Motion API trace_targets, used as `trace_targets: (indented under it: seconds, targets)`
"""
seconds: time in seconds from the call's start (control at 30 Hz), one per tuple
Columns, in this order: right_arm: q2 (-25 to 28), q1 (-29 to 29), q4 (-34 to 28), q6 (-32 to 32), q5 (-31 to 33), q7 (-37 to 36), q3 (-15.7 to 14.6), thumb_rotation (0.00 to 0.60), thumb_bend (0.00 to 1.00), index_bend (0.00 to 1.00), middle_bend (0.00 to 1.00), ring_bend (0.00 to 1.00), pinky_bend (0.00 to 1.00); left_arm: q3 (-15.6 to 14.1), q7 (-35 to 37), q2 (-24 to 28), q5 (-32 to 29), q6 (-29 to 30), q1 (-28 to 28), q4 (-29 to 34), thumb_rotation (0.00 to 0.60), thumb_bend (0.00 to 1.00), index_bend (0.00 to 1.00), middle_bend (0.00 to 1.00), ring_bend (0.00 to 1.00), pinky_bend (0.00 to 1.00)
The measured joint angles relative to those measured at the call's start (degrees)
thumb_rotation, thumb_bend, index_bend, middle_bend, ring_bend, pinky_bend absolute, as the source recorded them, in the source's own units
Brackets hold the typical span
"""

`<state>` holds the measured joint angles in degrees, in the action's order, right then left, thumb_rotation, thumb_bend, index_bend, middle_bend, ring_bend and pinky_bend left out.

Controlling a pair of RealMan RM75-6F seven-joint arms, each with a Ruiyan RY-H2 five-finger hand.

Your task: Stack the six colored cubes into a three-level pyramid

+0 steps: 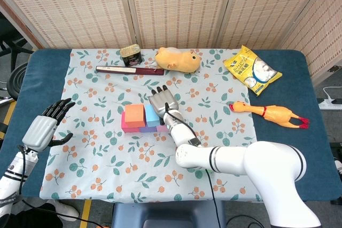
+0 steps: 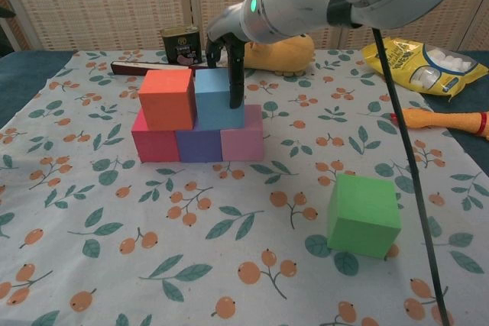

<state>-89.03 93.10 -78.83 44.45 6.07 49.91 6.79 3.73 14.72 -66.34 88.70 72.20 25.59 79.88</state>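
Observation:
Three cubes form a bottom row: red (image 2: 155, 145), purple (image 2: 199, 145) and pink (image 2: 243, 143). On them sit an orange cube (image 2: 166, 99) and a blue cube (image 2: 216, 99), side by side. My right hand (image 2: 233, 59) hangs over the blue cube (image 1: 152, 115), one finger touching its right front edge, without gripping it. From the head view this right hand (image 1: 162, 100) shows spread fingers. A green cube (image 2: 364, 214) lies alone at the front right of the cloth. My left hand (image 1: 45, 126) hovers open at the table's left edge, holding nothing.
A tin can (image 2: 181, 43), a long dark knife-like object (image 1: 130, 70) and a yellow plush toy (image 1: 178, 60) lie behind the stack. A snack bag (image 1: 251, 71) and a rubber chicken (image 1: 270, 113) lie to the right. My right arm crosses the cloth's front middle.

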Motion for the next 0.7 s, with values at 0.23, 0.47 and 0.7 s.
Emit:
trace_targets:
  seconds: [0.23, 0.47, 0.7]
  targets:
    - [-0.5, -0.4, 0.5, 0.5, 0.0, 0.5, 0.7, 0.6, 0.0, 0.45, 0.1, 0.0, 0.0, 0.0, 0.2, -0.1, -0.1, -0.1, 0.0, -0.2, 0.6, 0.31, 0.0, 0.0, 0.0, 0.15]
    - [-0.1, -0.7, -0.1, 0.8, 0.5, 1.0, 1.6, 0.6, 0.0, 0.46, 0.11, 0.0, 0.0, 0.0, 0.2, 0.0, 0.0, -0.1, 0.1, -0.2, 0.6, 0.31, 0.0, 0.0, 0.0, 0.15]
    - [-0.1, -0.9, -0.3, 1.3, 0.8, 1.7, 2.1, 0.6, 0.0, 0.45, 0.11, 0.0, 0.0, 0.0, 0.1, 0.0, 0.1, -0.1, 0.1, -0.1, 0.6, 0.31, 0.0, 0.0, 0.0, 0.15]
